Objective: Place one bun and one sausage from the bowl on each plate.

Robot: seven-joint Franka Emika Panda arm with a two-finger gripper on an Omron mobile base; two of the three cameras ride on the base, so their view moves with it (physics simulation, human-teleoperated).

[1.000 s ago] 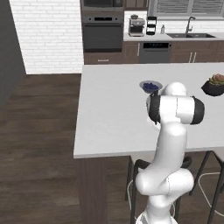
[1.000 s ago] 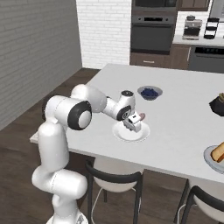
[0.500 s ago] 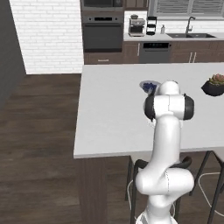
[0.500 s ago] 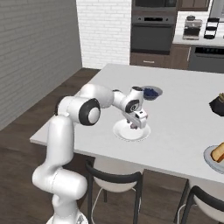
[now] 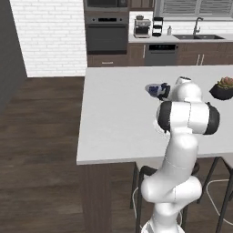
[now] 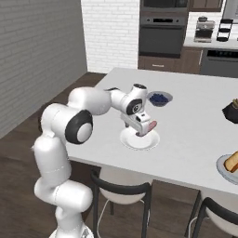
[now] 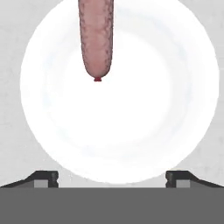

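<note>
The white island counter [image 6: 195,121] carries all items. The arm [image 6: 93,100] reaches across it from the near edge toward the centre.

The white plate [image 6: 139,140] sits on the counter near the front edge, directly below the gripper [image 6: 141,126]. In the hand view the plate [image 7: 118,127] lies flat and centred under the fingertips [image 7: 43,178].

The gripper hangs above the plate with its jaws spread wide, the two tips standing far apart at the lower corners of the hand view and pinching nothing.

The sausage [image 7: 96,37] extends over the plate from the top of the hand view, clear of both fingertips. In the right base view it [image 6: 149,126] is just beside the gripper, over the plate.

A small grey bowl of blueberries [image 6: 159,98] stands behind the plate, apart from it.

A bun [image 6: 232,162] rests at the right edge of the right base view.
</note>
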